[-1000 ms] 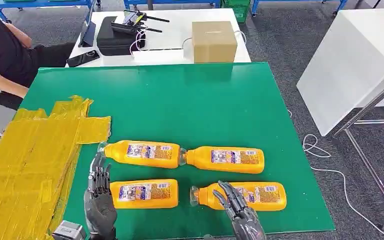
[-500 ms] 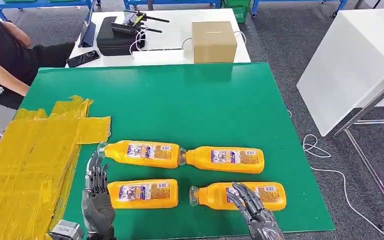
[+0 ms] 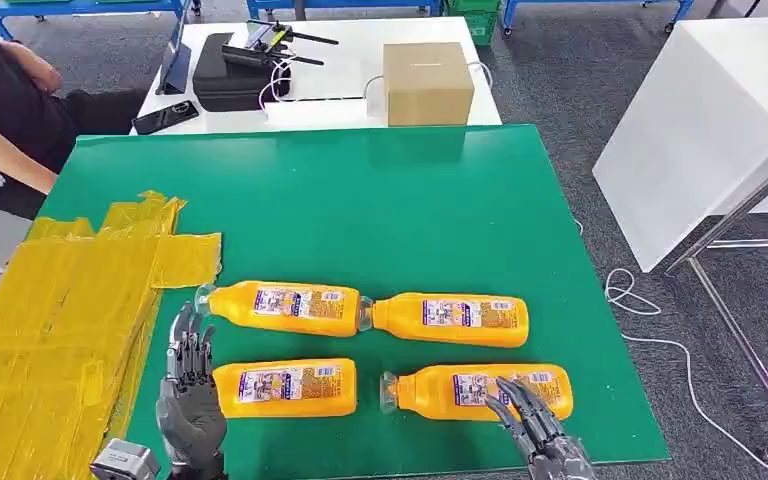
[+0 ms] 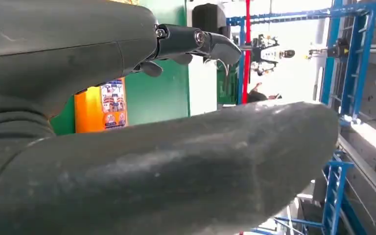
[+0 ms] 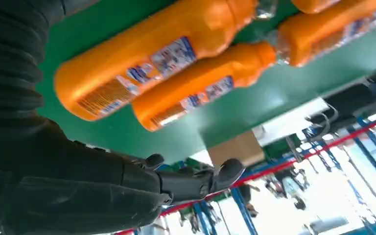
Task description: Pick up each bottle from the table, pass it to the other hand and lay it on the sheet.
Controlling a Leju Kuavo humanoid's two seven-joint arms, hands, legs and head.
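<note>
Several orange bottles lie on their sides on the green table [image 3: 380,210] in two rows. The near-right bottle [image 3: 465,391] lies under the fingertips of my right hand [image 3: 538,432], which is open and reaches in from the table's front edge; the same bottle [image 5: 147,61] is close in the right wrist view. The near-left bottle [image 3: 285,387] lies just right of my left hand [image 3: 190,395], open, fingers pointing away from me, holding nothing. Behind them lie the far-left bottle [image 3: 285,306] and far-right bottle [image 3: 450,319]. The yellow sheet [image 3: 60,320] covers the table's left side.
A person in black [image 3: 5,110] sits at the far left. Behind the green table, a white table holds a cardboard box [image 3: 427,82], a black case [image 3: 235,80] and a controller. Another white table [image 3: 700,120] stands to the right, cables on the floor.
My right hand has drawn back toward the front edge and slid right along the near-right bottle. My left hand has barely moved. The bottles have not moved.
</note>
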